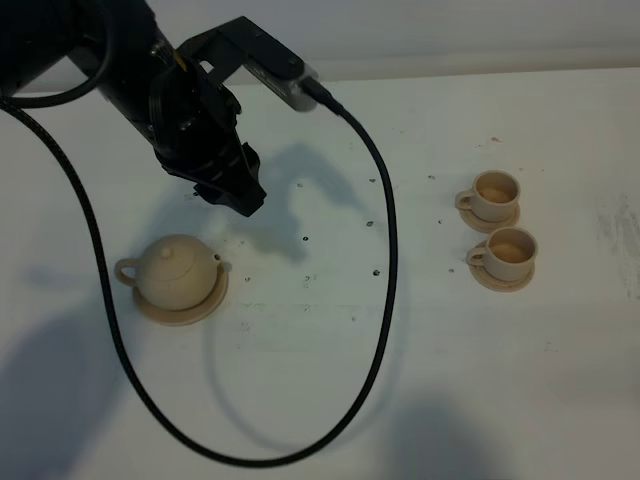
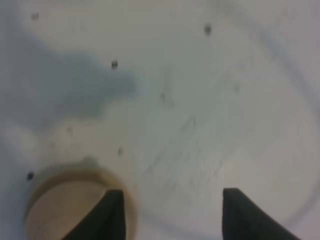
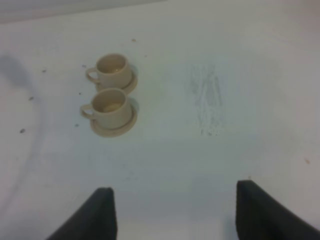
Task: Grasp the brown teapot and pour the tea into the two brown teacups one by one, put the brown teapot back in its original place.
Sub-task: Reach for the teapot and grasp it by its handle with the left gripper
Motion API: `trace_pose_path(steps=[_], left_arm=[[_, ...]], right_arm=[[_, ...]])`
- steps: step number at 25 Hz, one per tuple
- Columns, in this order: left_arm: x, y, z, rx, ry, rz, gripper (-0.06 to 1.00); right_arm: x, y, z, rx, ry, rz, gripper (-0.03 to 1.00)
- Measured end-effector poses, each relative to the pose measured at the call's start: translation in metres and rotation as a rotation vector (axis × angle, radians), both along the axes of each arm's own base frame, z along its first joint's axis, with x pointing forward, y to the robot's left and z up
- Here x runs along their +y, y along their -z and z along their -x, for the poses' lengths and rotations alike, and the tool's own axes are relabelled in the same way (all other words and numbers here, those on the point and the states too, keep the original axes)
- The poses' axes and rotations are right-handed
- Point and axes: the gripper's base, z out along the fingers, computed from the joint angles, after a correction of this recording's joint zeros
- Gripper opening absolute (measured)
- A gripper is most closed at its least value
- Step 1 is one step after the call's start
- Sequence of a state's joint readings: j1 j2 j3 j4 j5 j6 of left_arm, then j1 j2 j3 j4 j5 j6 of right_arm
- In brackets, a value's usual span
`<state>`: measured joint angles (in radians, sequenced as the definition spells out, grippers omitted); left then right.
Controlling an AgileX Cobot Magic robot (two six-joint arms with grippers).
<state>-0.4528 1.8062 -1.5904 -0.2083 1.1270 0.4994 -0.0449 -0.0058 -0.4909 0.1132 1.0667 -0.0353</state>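
The brown teapot (image 1: 175,268) stands upright on its flat round saucer (image 1: 192,312), the original place, at the left of the table. My left gripper (image 1: 236,196) hangs open just behind and to the right of the teapot, holding nothing. In the left wrist view the open left gripper (image 2: 170,200) shows bare table between its fingers, and the blurred tan teapot (image 2: 70,210) lies beside one finger. The two brown teacups (image 1: 497,194) (image 1: 512,253) sit on small saucers at the right. In the right wrist view the right gripper (image 3: 172,200) is open and empty, well short of the teacups (image 3: 114,70) (image 3: 110,107).
A black cable (image 1: 386,300) runs from the left arm in a wide loop over the middle of the white table, down to its front edge. Small dark specks dot the tabletop (image 1: 430,400). The right arm is outside the exterior high view.
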Motion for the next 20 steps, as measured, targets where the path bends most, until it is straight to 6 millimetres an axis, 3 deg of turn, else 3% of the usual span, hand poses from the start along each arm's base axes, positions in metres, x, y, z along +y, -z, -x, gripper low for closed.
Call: trace_pose_path(steps=[5,11,16,20], left_arm=[[-0.011,0.001,0.013,-0.019,0.135,-0.152,0.44],[-0.016,0.001,0.016,-0.043,0.181,-0.190,0.44],[-0.014,0.001,0.015,-0.066,0.245,-0.221,0.44],[0.000,0.015,0.017,-0.039,0.289,-0.295,0.43]], right_arm=[[0.000,0.000,0.000,0.000,0.000,0.000,0.54],[0.000,0.000,0.000,0.000,0.000,0.000,0.54],[0.000,0.000,0.000,0.000,0.000,0.000,0.54],[0.000,0.000,0.000,0.000,0.000,0.000,0.54]])
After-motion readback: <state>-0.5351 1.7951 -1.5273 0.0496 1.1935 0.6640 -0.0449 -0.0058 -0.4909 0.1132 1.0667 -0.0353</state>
